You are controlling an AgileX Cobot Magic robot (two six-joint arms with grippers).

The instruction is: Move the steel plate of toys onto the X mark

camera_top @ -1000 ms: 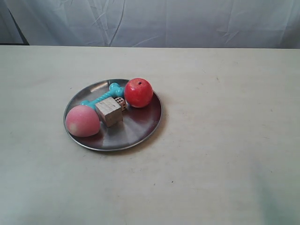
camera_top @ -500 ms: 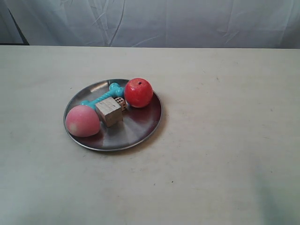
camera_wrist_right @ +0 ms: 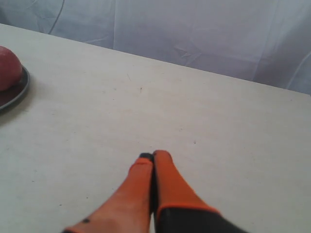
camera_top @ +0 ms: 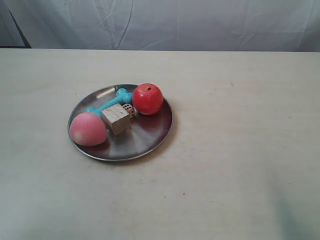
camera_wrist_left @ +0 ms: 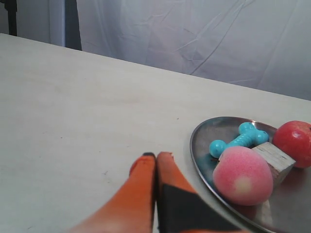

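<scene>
Steel plate point(camera_top: 145, 136): carrying toys point(camera_top: 116, 119) on tabletop point(camera_top: 240, 150).
Left pincer point(camera_wrist_left: 156, 156): showing closed, near plate.
Right pincer point(camera_wrist_right: 153, 155): showing closed, empty.

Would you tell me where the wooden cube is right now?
In the exterior view, the wooden cube sits on the steel plate, between the pink ball and the red ball.
</scene>
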